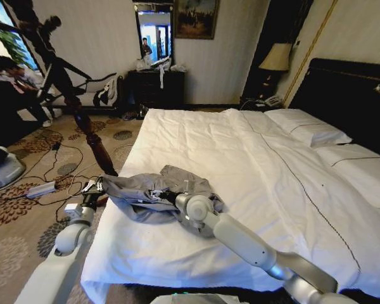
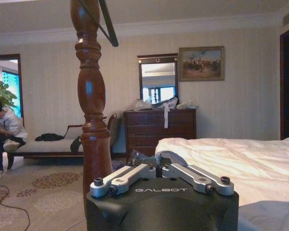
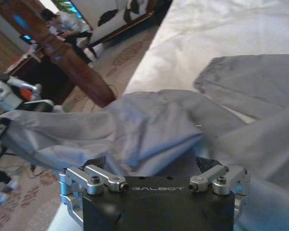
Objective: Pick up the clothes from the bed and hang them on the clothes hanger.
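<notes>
My right hand [image 3: 154, 166], fingers apart, presses into the grey-blue shirt [image 1: 153, 193] bunched at the bed [image 1: 253, 164]'s near-left edge; left hand [image 1: 96, 187] clamps its corner beside the wooden post [image 1: 88, 130].

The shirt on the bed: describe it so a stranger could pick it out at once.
Start at the wide white bed with the black headboard, then go to its near corner beside the carved wooden post. There lies the shirt, a crumpled grey-blue heap with the right end effector on it. It is the one coloured cloth on the white linen.
</notes>
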